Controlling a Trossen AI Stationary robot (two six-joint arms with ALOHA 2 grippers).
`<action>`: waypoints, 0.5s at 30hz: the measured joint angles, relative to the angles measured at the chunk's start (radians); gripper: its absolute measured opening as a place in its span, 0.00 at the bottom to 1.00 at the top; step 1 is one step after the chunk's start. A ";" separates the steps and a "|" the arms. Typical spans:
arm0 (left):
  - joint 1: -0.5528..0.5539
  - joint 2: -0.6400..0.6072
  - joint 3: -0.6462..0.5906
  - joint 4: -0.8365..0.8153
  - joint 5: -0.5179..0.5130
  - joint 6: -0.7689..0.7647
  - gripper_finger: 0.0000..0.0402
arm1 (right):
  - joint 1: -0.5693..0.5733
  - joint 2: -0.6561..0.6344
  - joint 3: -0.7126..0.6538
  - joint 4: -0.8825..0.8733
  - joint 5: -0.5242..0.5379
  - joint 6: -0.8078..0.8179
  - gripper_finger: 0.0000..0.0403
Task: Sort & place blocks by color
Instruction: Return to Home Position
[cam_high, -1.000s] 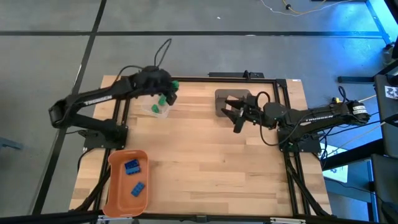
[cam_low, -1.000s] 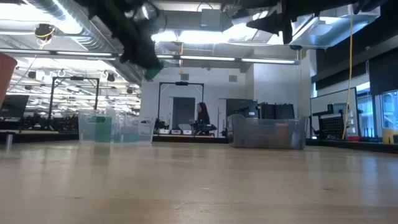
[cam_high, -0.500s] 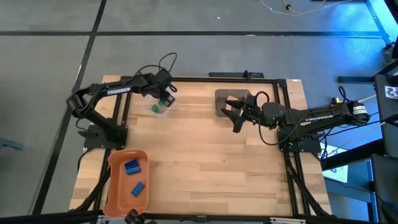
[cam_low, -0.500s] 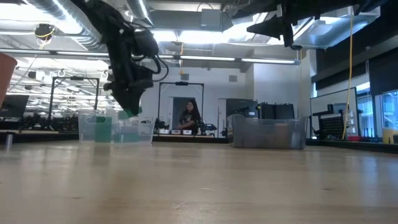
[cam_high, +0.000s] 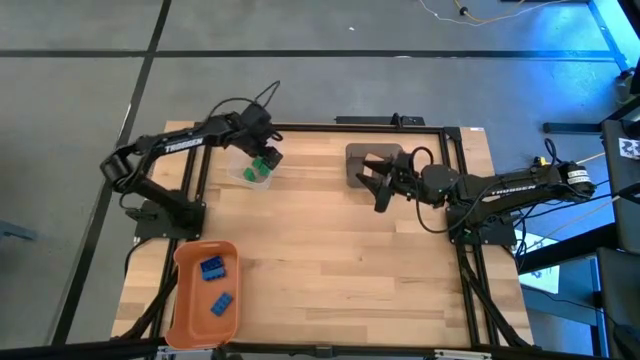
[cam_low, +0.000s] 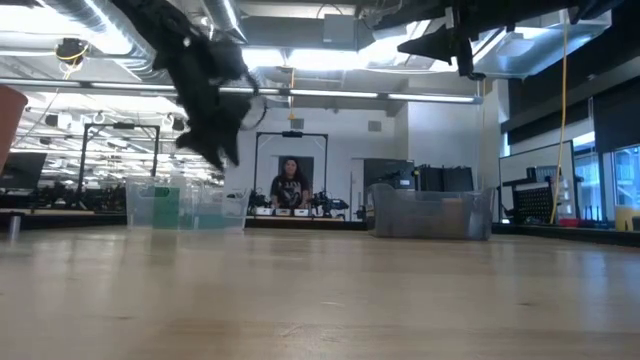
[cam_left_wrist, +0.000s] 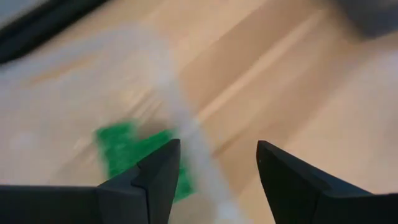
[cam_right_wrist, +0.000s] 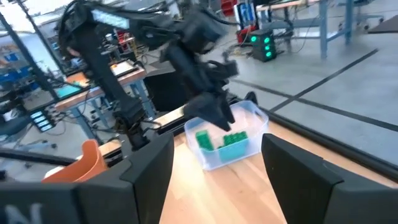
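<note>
Wooden table (cam_high: 340, 270): orange bin (cam_high: 188, 322) at high view's lower left; clear bin (cam_right_wrist: 229, 157) upper left; grey bin (cam_high: 355, 154) upper centre. Person (cam_low: 291, 186) in room beyond.

Three bins on one counter (cam_high: 350, 270): one orange bin (cam_high: 178, 290), one clear bin (cam_right_wrist: 217, 160), one grey bin (cam_high: 352, 155). In the orange bin, two blue blocks (cam_high: 211, 267) (cam_high: 222, 303) told apart. In the clear bin, at least two green blocks (cam_right_wrist: 203, 139) (cam_right_wrist: 235, 138); any further one impossible to separate. Two claws: left claw (cam_left_wrist: 216, 152), right claw (cam_right_wrist: 217, 146). One person (cam_low: 291, 185) far behind.
</note>
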 joint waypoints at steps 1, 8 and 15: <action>-0.015 -0.022 0.000 0.026 0.020 -0.001 0.50 | 0.000 0.000 0.000 0.005 0.012 -0.003 0.61; -0.226 -0.213 -0.026 0.361 0.056 -0.017 0.44 | 0.000 0.000 0.000 0.016 0.021 -0.005 0.61; -0.475 -0.316 -0.157 0.820 -0.056 -0.097 0.19 | 0.000 -0.009 0.001 0.082 0.008 -0.008 0.61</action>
